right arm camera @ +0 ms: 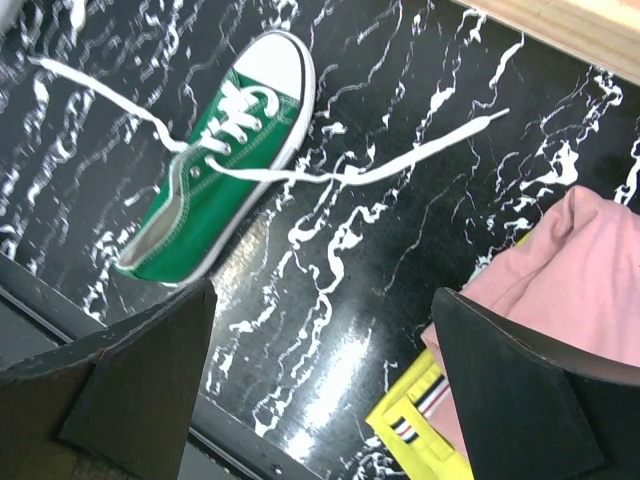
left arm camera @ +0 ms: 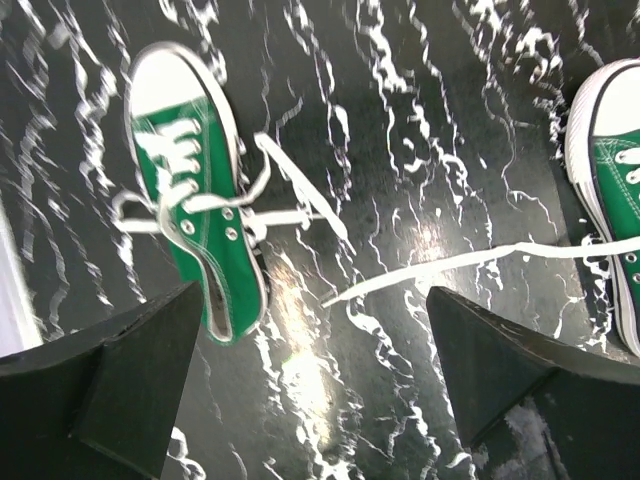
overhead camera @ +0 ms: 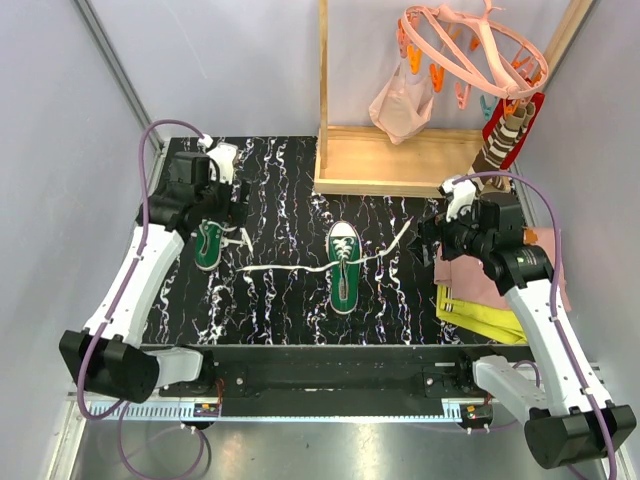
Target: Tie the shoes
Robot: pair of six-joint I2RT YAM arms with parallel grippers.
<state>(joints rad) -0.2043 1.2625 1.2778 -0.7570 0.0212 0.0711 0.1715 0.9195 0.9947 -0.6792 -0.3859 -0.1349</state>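
Tabletop [overhead camera: 290,170] is black w/ white marble veins, glossy, w/ glare spots in both wrist views. Plain grey walls [overhead camera: 60,120] close it in L, R and back.

At 12–1 o'clock on the far edge stands a wooden frame [overhead camera: 400,160]. A pink clip hanger [overhead camera: 470,50] hangs at its top, w/ a pale pink bag [overhead camera: 405,105] under that. At 3 o'clock a pink cloth [overhead camera: 470,280] lies over a yellow cloth [overhead camera: 480,320] at the table's R edge, and my R forearm covers part of both.

Left shoe [overhead camera: 208,245] lies at approx 9 o'clock on the table, toe to 12. Its laces [left arm camera: 215,205] lie in loose loops either side; can't tell if there's a knot. Middle shoe [overhead camera: 344,265] lies near centre, toe also to 12. One long lace [overhead camera: 285,268] runs out to 9 o'clock toward the left shoe, and another lace [right arm camera: 400,160] runs to 2 o'clock.

My left hand [left arm camera: 312,300] is released, fingers spread wide, hovering above the table. The left shoe sits at 10 o'clock from the gap, heel just beside my L finger. The middle shoe is off at 2–3 o'clock, well apart.

My right hand [right arm camera: 322,295] is also released, fingers wide, above bare tabletop. The middle shoe is at 10–11 o'clock from it, apart. The lace end lies at 1 o'clock and the cloths at 4 o'clock.
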